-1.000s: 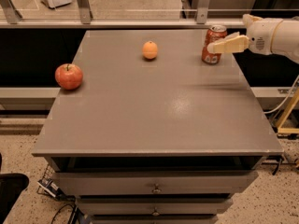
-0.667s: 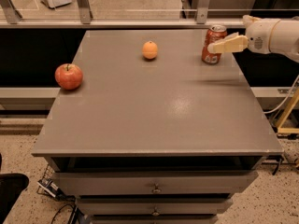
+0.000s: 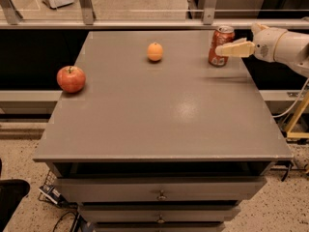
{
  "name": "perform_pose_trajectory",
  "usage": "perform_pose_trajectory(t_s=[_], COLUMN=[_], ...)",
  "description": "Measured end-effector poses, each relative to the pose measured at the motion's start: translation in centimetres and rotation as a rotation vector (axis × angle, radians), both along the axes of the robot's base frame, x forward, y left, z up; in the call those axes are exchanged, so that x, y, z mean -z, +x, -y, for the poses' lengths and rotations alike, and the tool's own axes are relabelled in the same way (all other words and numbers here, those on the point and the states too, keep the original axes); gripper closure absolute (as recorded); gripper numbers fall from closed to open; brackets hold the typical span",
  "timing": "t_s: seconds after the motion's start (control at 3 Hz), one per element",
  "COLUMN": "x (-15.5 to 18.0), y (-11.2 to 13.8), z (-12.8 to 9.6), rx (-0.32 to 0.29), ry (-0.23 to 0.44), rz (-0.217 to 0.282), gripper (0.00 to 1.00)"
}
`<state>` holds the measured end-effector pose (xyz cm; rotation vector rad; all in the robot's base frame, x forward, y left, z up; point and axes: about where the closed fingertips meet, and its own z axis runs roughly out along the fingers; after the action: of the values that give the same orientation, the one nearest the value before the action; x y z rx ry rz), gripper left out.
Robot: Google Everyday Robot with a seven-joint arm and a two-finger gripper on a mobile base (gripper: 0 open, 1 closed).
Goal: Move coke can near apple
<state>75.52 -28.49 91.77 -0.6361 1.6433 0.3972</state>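
Note:
The red coke can (image 3: 219, 38) stands upright at the far right of the grey table (image 3: 159, 115). My gripper (image 3: 228, 49) reaches in from the right at the can's mid-height, and its cream tip overlaps the can's right side. The red apple (image 3: 71, 79) with yellowish patches sits near the table's left edge, far from the can.
A small orange fruit (image 3: 155, 51) lies at the back middle of the table, between can and apple. A metal rail (image 3: 145, 24) runs behind the table. Drawers (image 3: 159, 190) are below the front edge. A yellow frame (image 3: 297, 120) stands right of the table.

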Motion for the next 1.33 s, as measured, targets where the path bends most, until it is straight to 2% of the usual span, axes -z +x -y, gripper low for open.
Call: perform_pose_trajectory(t_s=[0.67,1.0,1.33], x=[0.9,1.1,1.2], y=[1.0,1.1,1.2], z=[-0.7,-1.1,-1.5], rx=[-0.026,-0.044,-0.049], ry=[0.123,0.159,0.161], rz=[0.009,0.016,0.016], gripper=[0.00,0.18,0.41])
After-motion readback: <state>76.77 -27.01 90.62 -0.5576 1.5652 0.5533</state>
